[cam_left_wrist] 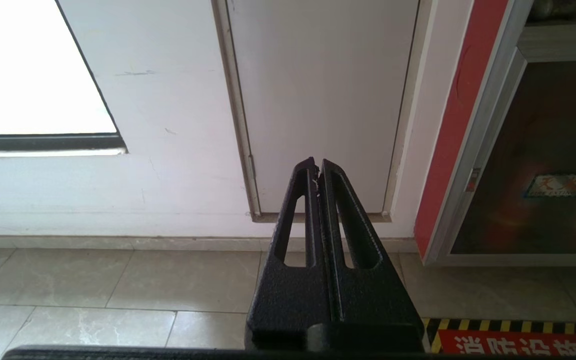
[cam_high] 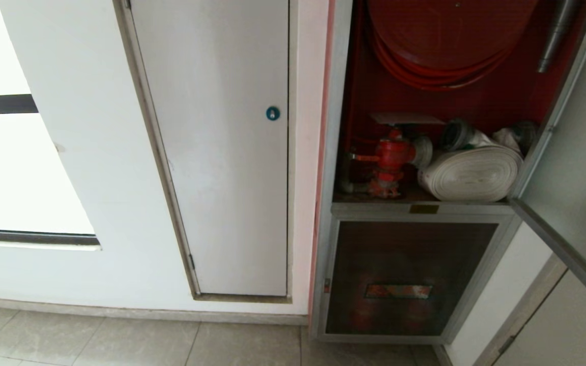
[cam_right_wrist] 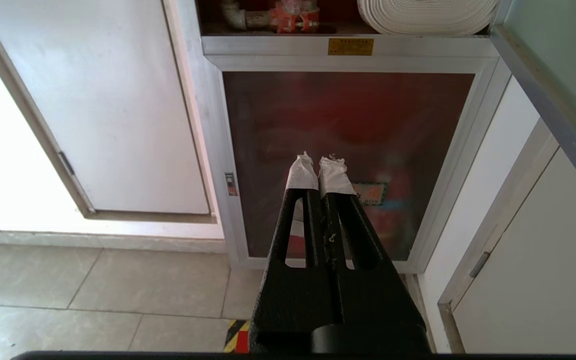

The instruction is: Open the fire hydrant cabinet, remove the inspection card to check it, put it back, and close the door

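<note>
The fire hydrant cabinet (cam_high: 336, 152) stands open on the right of the head view, showing its red inside. Inside are a red hose reel (cam_high: 445, 46), a red valve (cam_high: 392, 157) and a white rolled hose (cam_high: 471, 173). A pale flat sheet (cam_high: 407, 118), seemingly the inspection card, lies level above the valve. The door (cam_high: 578, 168) is swung out to the right. Neither arm shows in the head view. My left gripper (cam_left_wrist: 316, 165) is shut and empty, low, facing the white wall door. My right gripper (cam_right_wrist: 318, 162), its tips taped white, is shut and empty before the lower dark panel (cam_right_wrist: 348, 160).
A plain white door (cam_high: 222, 152) with a round blue lock (cam_high: 272, 113) is set in the wall left of the cabinet. A bright window (cam_high: 13, 168) lies further left. A yellow-black striped red floor marking (cam_left_wrist: 513, 340) is on the tiles. Another white door (cam_right_wrist: 543, 260) stands at the right.
</note>
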Available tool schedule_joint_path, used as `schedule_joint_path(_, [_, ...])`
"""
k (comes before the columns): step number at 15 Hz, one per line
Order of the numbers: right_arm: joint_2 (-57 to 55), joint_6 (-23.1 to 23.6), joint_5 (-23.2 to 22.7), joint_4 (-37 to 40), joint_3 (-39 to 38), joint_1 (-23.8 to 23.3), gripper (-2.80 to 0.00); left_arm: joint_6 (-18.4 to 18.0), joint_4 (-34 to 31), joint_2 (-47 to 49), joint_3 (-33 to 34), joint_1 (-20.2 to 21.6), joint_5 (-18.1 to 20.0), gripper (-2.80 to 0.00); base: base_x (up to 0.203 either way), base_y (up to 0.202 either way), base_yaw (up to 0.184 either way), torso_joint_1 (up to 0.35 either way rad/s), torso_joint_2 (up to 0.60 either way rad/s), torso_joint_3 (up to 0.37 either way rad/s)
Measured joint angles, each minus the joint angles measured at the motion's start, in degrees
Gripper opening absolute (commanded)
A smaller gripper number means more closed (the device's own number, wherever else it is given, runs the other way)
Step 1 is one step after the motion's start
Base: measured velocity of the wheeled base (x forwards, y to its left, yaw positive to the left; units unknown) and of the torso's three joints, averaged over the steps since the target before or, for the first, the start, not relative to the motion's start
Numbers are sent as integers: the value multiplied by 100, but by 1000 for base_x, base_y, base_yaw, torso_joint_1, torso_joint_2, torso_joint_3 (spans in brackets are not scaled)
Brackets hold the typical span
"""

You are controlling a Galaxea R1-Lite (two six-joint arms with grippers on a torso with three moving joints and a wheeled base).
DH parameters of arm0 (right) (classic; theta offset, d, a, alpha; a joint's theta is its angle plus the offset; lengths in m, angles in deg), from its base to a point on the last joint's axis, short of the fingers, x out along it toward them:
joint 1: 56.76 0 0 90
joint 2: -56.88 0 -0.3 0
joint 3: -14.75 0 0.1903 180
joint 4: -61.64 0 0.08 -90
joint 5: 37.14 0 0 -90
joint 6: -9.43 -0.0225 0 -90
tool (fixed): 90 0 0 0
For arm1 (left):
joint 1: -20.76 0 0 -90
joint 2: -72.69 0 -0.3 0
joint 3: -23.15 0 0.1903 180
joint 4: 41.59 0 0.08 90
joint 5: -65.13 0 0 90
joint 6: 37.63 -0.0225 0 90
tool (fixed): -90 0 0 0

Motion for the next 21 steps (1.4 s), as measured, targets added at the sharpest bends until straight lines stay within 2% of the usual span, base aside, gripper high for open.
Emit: schedule_joint_path(21, [0, 2, 0, 0, 0, 0, -280, -3, 2, 0, 0, 0, 1, -280, 0, 0, 0, 0, 0, 0])
